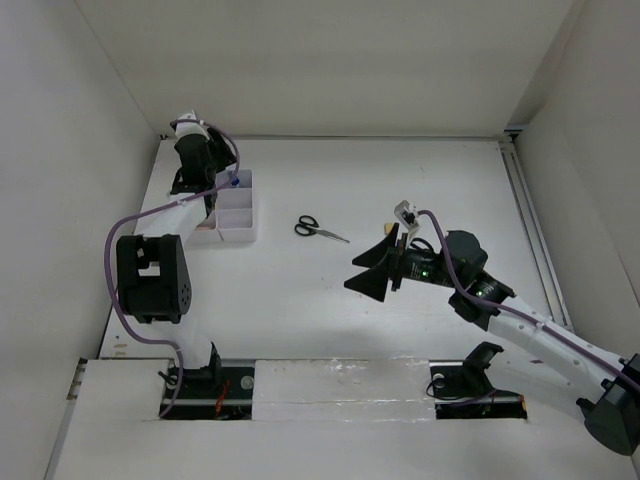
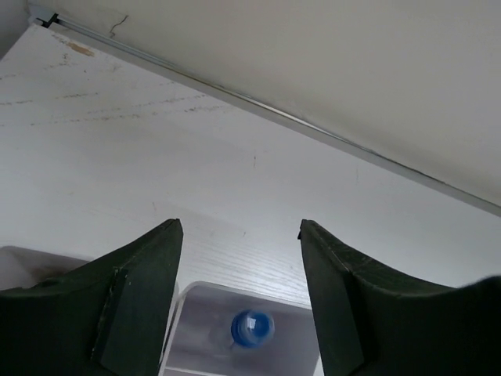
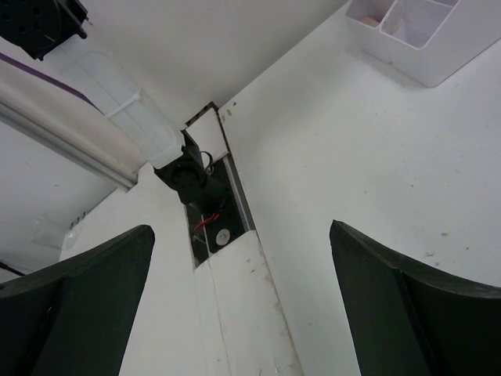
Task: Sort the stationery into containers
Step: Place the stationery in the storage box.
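The white organiser tray (image 1: pixel 238 212) stands at the far left of the table. A blue-capped clear tube (image 1: pixel 233 182) stands in its far compartment; in the left wrist view its blue cap (image 2: pixel 252 327) shows inside the tray's wall (image 2: pixel 235 291). My left gripper (image 1: pixel 210 176) is open and empty just above that compartment (image 2: pixel 240 227). Black-handled scissors (image 1: pixel 318 228) lie on the table right of the tray. My right gripper (image 1: pixel 372 268) is open and empty above mid-table (image 3: pixel 241 231), short of the scissors. A yellow stationery item is partly visible behind my right gripper.
White walls close in the table on the left, back and right. The right wrist view shows the tray's corner (image 3: pixel 415 35) and the left arm's base (image 3: pixel 196 182) in a slot at the near edge. The left forearm lies across the tray's left side.
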